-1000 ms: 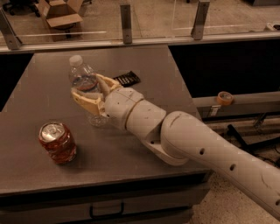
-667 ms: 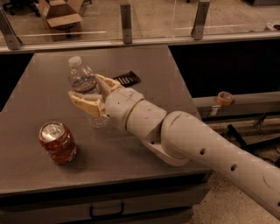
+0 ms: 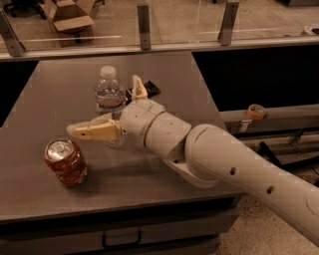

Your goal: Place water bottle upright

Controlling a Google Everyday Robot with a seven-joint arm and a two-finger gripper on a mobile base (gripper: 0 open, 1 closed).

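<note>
Clear water bottle [image 3: 109,95] upright on table [image 3: 55,94], claw [image 3: 102,104] splayed wide around it, seemingly not touching.

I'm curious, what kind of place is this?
Probably a robot lab: a grey worktable, a cardboard box on the floor behind, and the open pincer around a water bottle.

The light is dim and warm. My hand [image 3: 102,103], mid-surface [image 3: 50,89], and arm [image 3: 224,164] cast a soft shadow toward the near edge; the can [image 3: 65,162] glints on top.
</note>
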